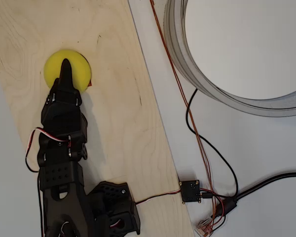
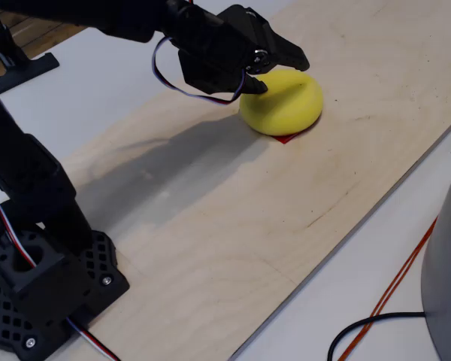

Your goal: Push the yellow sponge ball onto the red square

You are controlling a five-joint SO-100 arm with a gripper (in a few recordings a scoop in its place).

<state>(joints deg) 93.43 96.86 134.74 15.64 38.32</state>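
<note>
The yellow sponge ball (image 1: 79, 66) lies on the wooden board (image 1: 118, 113), upper left in the overhead view. It covers most of the red square (image 1: 89, 84), of which a thin red edge (image 2: 289, 138) peeks out under the ball (image 2: 286, 105). My black gripper (image 1: 65, 69) reaches over the ball from below in the overhead view. In the fixed view the gripper (image 2: 282, 73) has its jaws a little apart: the upper finger (image 2: 297, 56) lies over the ball's top and the lower fingertip (image 2: 259, 86) touches its near side.
A large grey ring-shaped rim (image 1: 197, 74) stands on the white table right of the board. Red and black cables (image 1: 197, 138) run to a small black box (image 1: 191, 191). The arm's base (image 2: 45, 278) sits at the board's near end.
</note>
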